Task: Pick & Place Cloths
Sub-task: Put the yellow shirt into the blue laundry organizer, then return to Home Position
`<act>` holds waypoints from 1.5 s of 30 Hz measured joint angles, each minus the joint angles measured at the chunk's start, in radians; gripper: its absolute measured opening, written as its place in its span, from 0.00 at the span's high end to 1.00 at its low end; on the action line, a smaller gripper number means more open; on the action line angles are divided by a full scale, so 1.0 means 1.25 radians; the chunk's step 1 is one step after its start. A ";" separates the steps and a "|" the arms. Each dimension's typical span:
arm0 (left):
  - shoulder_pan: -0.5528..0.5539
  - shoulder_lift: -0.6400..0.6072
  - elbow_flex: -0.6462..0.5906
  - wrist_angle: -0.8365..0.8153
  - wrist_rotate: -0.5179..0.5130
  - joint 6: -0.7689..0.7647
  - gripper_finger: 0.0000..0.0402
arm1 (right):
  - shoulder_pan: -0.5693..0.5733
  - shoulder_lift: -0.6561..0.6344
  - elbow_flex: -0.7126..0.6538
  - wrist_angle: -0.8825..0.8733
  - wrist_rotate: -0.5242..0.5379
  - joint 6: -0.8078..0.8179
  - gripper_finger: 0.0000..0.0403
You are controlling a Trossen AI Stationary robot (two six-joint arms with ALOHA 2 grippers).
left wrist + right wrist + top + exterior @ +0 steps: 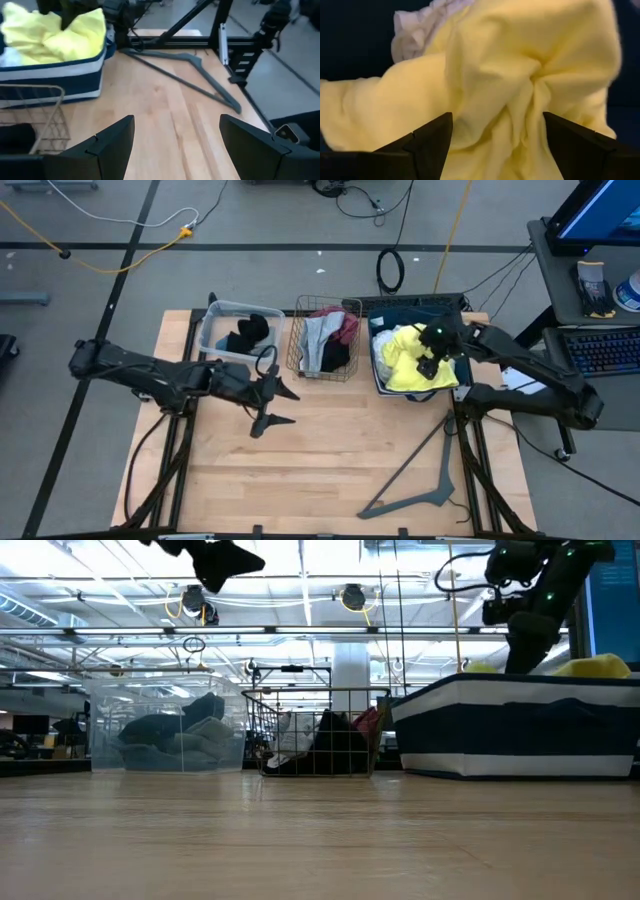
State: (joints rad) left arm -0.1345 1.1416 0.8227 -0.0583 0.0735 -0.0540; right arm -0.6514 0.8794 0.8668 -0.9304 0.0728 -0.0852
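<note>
Looks like a robotics lab / open workshop hall: concrete floor w/ loose cables (pixel 120 242), computer monitor (pixel 600 215) + keyboard (pixel 605 350) beside wooden table (pixel 320 470), exposed ceiling trusses w/ strip lights (pixel 300 600).

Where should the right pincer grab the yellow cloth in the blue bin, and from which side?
Judging by the pictures, take the bunched ridge of folds at the top of the yellow cloth, coming straight down from above. It is heaped above the rim of the navy-and-white bin, whose walls block a side approach. The right pincer is already over it, open, folds between its fingers.
</note>
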 joint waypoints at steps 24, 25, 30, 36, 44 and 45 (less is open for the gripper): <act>0.054 -0.386 -0.421 0.287 0.117 -0.006 0.26 | 0.000 -0.251 0.073 0.041 -0.209 -0.025 0.38; 0.054 -0.405 -0.435 0.287 0.116 -0.005 0.26 | 0.000 -0.268 0.073 0.045 -0.209 -0.025 0.40; 0.054 -0.491 -0.500 0.286 0.117 0.012 0.26 | 0.000 -0.344 0.073 0.059 -0.249 0.000 0.57; 0.054 -0.580 -0.569 0.281 0.117 0.019 0.26 | 0.000 -0.427 0.073 0.069 -0.316 0.034 0.83; 0.061 -0.676 -0.623 0.259 0.080 0.031 0.26 | -0.001 -0.521 0.057 0.076 -0.360 0.047 0.97; 0.065 -0.684 -0.625 0.244 0.065 0.031 0.26 | -0.001 -0.533 0.046 0.075 -0.365 0.051 0.98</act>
State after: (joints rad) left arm -0.0534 0.2867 0.0416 0.2468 0.1550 -0.0153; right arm -0.6521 0.2131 0.9244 -0.8361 -0.3832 -0.0217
